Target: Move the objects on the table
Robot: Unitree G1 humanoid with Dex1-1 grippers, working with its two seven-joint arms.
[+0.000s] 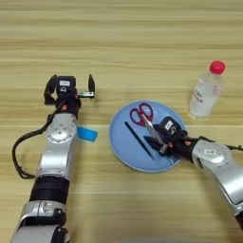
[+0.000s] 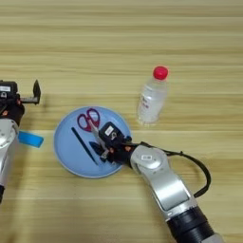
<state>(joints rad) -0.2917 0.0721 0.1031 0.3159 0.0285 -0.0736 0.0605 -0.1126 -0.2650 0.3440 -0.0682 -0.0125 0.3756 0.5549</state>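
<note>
Scissors point(image 1: 142, 116), one pair, red handles, on one round blue plate point(image 1: 121, 147) beside a black stick point(image 1: 137, 140). One clear bottle point(image 1: 205, 90), red cap, upright right of plate. One blue strip point(image 1: 87, 134) left. Tan plank desk point(image 1: 133, 42). Left claw point(image 1: 70, 88) released; right claw point(image 1: 159, 144) over the plate, grip unclear. No legible writing.

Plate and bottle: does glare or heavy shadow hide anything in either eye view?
Left eye view: no glare on the plate; the scissors read plainly; only a soft shadow by the left gripper. Right eye view: the bottle casts a faint shadow at its base; the right gripper covers part of the blades.
</note>
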